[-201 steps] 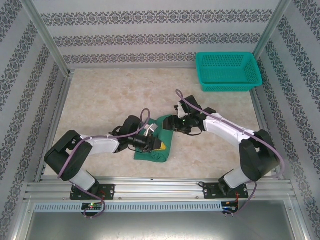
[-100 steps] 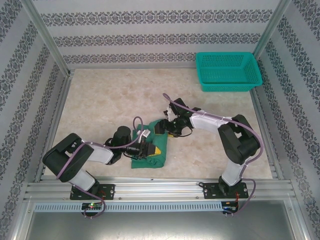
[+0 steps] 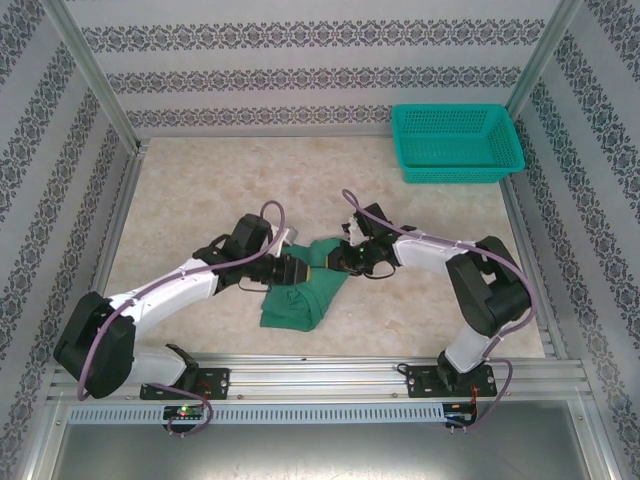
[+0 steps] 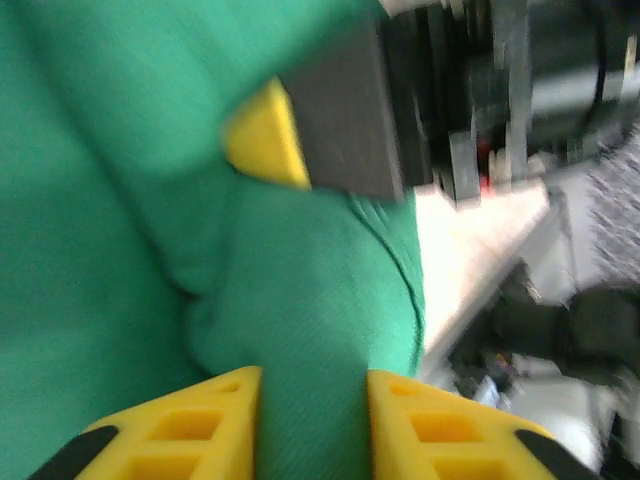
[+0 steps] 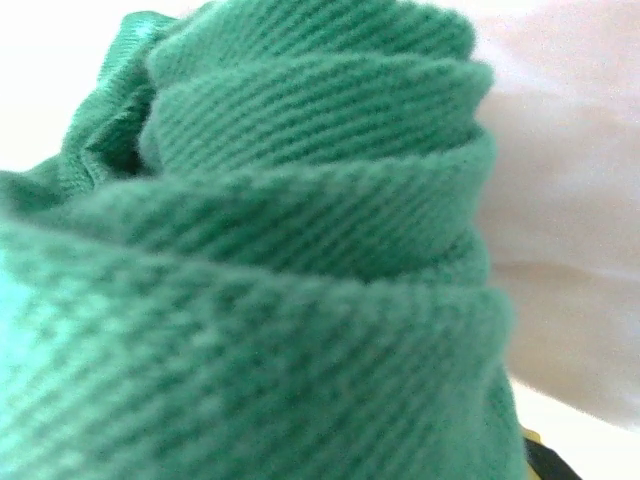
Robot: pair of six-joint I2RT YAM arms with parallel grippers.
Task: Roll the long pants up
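The long pants [image 3: 293, 306] lie as a dark green bundle at the middle of the table, with their upper end drawn up between the two grippers. My left gripper [image 3: 303, 270] comes in from the left. In the left wrist view its yellow fingers [image 4: 200, 425] are opening above the pants [image 4: 120, 250], which show through the gap between them. My right gripper [image 3: 336, 262] meets the cloth's upper end from the right, and one of its yellow fingertips [image 4: 265, 140] presses into the fabric. Rolled layers of the pants [image 5: 300, 250] sit close against the right wrist camera and hide its fingers.
A teal mesh basket [image 3: 455, 142] stands at the far right corner. Patterned walls and metal posts [image 3: 90, 75] enclose the table. The marbled tabletop [image 3: 200, 190] is bare at the left and back.
The left arm has stretched out and carried its gripper farther back and slightly left. The right gripper has closed on the cloth's upper end. The bundle now reaches up between the two grippers.
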